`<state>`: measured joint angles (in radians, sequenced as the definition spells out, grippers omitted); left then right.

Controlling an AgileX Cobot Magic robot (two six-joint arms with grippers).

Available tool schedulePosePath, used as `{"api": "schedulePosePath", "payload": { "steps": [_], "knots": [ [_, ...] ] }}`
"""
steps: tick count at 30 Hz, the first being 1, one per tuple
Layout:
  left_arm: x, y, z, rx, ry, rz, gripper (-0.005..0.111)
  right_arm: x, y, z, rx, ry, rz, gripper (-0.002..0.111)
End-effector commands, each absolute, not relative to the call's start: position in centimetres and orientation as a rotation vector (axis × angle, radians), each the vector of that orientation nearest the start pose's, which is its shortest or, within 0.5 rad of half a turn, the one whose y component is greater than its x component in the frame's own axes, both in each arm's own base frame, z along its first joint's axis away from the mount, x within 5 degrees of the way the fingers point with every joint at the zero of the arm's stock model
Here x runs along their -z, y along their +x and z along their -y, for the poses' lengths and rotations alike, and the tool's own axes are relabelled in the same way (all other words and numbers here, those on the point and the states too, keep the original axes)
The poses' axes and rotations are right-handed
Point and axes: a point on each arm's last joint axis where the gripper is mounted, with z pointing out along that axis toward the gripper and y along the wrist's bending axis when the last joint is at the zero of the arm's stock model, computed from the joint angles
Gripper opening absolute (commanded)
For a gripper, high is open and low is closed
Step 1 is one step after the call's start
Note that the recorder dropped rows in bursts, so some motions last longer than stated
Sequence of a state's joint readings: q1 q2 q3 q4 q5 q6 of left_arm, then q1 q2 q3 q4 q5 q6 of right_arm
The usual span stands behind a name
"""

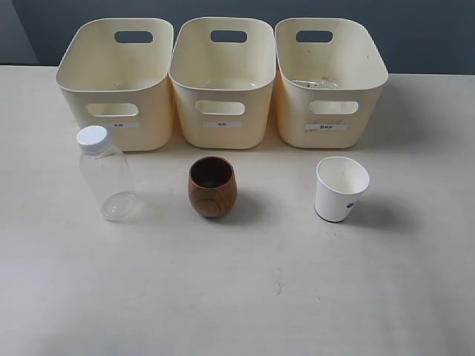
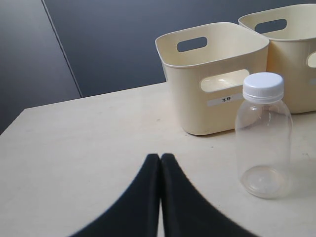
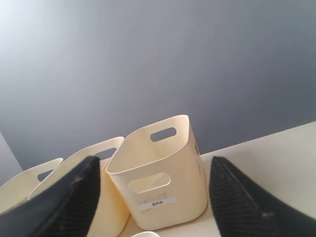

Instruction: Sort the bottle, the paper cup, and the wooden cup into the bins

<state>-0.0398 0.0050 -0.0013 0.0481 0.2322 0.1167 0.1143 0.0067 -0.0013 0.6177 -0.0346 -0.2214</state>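
Three cream bins stand in a row at the back of the table: left bin (image 1: pixel 115 81), middle bin (image 1: pixel 221 78), right bin (image 1: pixel 330 78). In front of them the clear bottle (image 1: pixel 106 174) with a white cap stands at the left, the brown wooden cup (image 1: pixel 212 186) in the middle, and the white paper cup (image 1: pixel 341 188) at the right. Neither gripper shows in the exterior view. My left gripper (image 2: pixel 160 157) is shut with nothing in it, low over the table, short of the bottle (image 2: pixel 262 136). My right gripper (image 3: pixel 154 165) is open, facing the right bin (image 3: pixel 160 173); the paper cup's rim (image 3: pixel 145 234) just shows.
The pale table (image 1: pixel 245 297) stretches wide in front of the three items. A dark grey wall (image 1: pixel 430 30) stands behind the bins. The left bin (image 2: pixel 212 74) carries a small label on its front.
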Motion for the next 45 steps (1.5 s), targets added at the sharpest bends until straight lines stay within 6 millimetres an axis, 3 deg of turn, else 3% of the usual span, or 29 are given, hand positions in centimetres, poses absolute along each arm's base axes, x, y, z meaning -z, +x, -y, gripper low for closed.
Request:
{"api": "schedulePosePath", "payload": {
  "steps": [1,9,22,30,35,40,42,45],
  "knots": [
    [-19.2,5.6,0.1,-0.095,0.165,-1.708,0.000,-21.5,5.6,-0.4,-0.446,0.269,-1.451,0.061],
    [-19.2,5.6,0.1,-0.095,0.165,-1.708,0.000,-21.3,5.6,-0.7,-0.608,0.395,-1.465,0.061],
    [-19.2,5.6,0.1,-0.095,0.165,-1.708,0.000,-20.8,5.5,-1.3,-0.628,0.341,-1.542,0.061],
    [-19.2,5.6,0.1,-0.095,0.165,-1.708,0.000,-25.1,5.3,-1.4,-0.640,0.294,-1.492,0.059],
    [-19.2,5.6,0.1,-0.095,0.165,-1.708,0.000,-27.4,7.7,-2.1,-0.626,0.267,-1.655,0.043],
    [-19.2,5.6,0.1,-0.095,0.165,-1.708,0.000,-28.3,11.1,-3.1,-0.586,0.188,-1.852,0.043],
    [-19.2,5.6,0.1,-0.095,0.165,-1.708,0.000,-28.3,12.8,-3.7,-0.608,0.148,-1.977,0.043],
    [-19.2,5.6,0.1,-0.095,0.165,-1.708,0.000,-27.4,16.9,-5.1,-0.652,0.078,-2.232,0.043]
  ]
}}
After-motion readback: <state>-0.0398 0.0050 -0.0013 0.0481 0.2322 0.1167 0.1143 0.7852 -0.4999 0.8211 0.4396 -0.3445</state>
